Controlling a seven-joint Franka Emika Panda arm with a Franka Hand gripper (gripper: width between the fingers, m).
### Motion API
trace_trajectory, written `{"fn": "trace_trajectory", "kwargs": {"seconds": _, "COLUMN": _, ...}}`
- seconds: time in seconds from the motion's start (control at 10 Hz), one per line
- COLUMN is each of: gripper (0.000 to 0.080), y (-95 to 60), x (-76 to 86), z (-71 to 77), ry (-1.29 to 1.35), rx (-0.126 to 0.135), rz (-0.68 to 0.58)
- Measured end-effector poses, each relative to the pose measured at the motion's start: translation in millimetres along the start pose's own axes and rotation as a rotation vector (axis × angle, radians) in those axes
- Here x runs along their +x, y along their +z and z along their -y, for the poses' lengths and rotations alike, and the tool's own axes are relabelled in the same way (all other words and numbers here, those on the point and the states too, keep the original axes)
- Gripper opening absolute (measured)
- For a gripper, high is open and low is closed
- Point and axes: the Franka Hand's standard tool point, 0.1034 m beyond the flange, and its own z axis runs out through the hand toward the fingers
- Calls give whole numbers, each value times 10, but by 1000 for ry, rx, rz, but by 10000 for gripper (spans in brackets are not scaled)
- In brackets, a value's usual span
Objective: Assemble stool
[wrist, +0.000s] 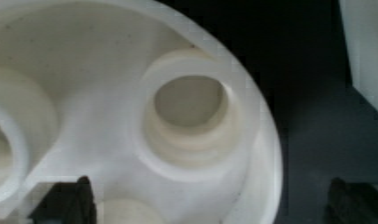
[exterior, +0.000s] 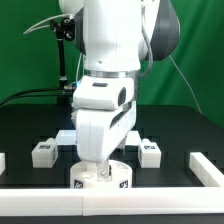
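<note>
The round white seat (exterior: 100,180) lies on the black table near the front bar, partly hidden by my hand. In the wrist view the seat (wrist: 97,110) fills most of the picture, with a round socket (wrist: 189,100) facing up. My gripper (exterior: 100,170) hangs straight down over it. In the wrist view the gripper (wrist: 212,205) is open: one dark finger (wrist: 65,200) shows over the seat, the other finger (wrist: 360,200) over bare table past the rim. Two tagged legs lie on the table, one (exterior: 43,152) at the exterior view's left, one (exterior: 150,153) at its right.
A long white bar (exterior: 100,206) edges the table's front. Short bars stand at the exterior view's right (exterior: 207,168) and left (exterior: 2,160). A white piece (exterior: 63,135) lies partly hidden behind the arm. A blurred white edge (wrist: 367,50) shows in the wrist view.
</note>
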Motion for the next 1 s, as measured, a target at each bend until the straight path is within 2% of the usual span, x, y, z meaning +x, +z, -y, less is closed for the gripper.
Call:
{"fn": "trace_trajectory", "kwargs": {"seconds": 0.1, "gripper": 620, "y": -1, "x": -3, "z": -2, "ry": 1, "rx": 0, "rz": 0}}
{"fn": "trace_trajectory", "kwargs": {"seconds": 0.3, "gripper": 256, "y": 0, "x": -3, "z": -2, "ry": 0, "rx": 0, "rz": 0}}
{"fn": "trace_trajectory", "kwargs": {"seconds": 0.4, "gripper": 256, "y": 0, "x": -3, "z": -2, "ry": 1, "rx": 0, "rz": 0}}
{"fn": "trace_trajectory", "kwargs": {"seconds": 0.5, "gripper": 113, "y": 0, "x": -3, "z": -2, "ry": 0, "rx": 0, "rz": 0}}
{"fn": "trace_trajectory", "kwargs": {"seconds": 0.6, "gripper": 36, "y": 3, "x": -6, "z": 4, "ry": 1, "rx": 2, "rz": 1}}
{"fn": "trace_trajectory", "kwargs": {"seconds": 1.0, "gripper": 26, "y": 4, "x": -7, "z": 6, "ry": 1, "rx": 3, "rz": 1}}
